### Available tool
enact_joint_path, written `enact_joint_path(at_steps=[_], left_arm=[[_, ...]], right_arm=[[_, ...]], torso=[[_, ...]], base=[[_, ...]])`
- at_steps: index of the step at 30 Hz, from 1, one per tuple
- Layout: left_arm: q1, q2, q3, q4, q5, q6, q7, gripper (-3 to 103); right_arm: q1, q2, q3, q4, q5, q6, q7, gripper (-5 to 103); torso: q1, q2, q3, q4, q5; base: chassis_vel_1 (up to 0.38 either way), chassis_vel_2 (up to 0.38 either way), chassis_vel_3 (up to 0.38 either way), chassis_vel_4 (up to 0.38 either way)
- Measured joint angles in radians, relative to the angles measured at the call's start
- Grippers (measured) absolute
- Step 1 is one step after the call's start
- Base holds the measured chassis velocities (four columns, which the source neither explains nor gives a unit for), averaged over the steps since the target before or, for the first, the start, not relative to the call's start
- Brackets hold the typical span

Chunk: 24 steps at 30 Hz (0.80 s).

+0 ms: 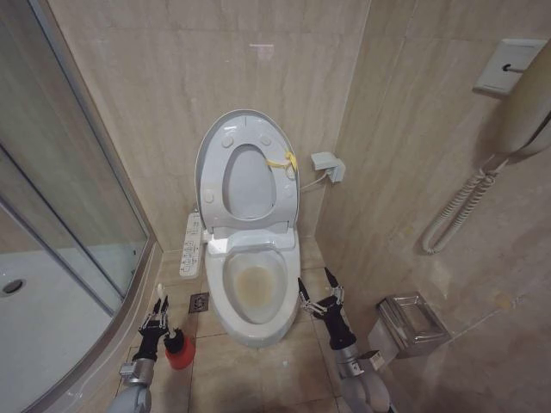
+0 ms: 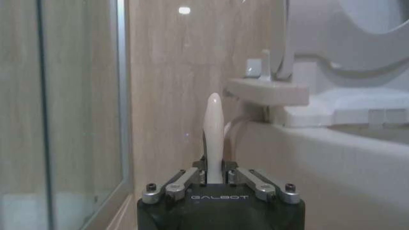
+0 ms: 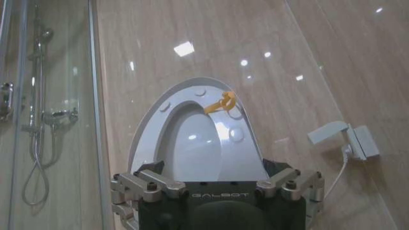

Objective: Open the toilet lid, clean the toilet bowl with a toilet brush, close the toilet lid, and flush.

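1. Lid (image 1: 250, 172) is up against the far wall, bowl (image 1: 254, 288) open.
2. Left gripper (image 2: 214, 179) is clamped on the brush (image 2: 213, 136) handle by the red cup (image 1: 179, 351); I'd lift straight up before swinging right.
3. Right gripper (image 1: 318, 292), fingers apart, waits right of the bowl.

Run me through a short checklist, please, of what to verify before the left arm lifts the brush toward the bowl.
1. Glossy white plastic toilet lid raised against the wall: ok.
2. White ceramic toilet bowl uncovered, yellowish tint inside showing: ok.
3. Left gripper shut on the thin white stick handle of the toilet brush: ok.
4. Brush head free of the small red cup holder: not yet.
5. Right gripper open, beside the bowl's rim, not over the opening: ok.
6. White button panel between brush and bowl: mind it on the way.
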Motion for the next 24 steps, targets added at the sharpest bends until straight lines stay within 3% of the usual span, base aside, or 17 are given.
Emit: enact_joint_path(at_steps=[24], left_arm=[[-0.058,-0.029,0.017,0.079,0.027,0.001,0.003,15]], right_arm=[[0.003,-0.003,0.009,-0.014,0.01,0.004,-0.008,100]], torso=[[0.0,0.0,0.0,-0.0002,0.0]], base=[[0.0,0.0,0.0,0.0]])
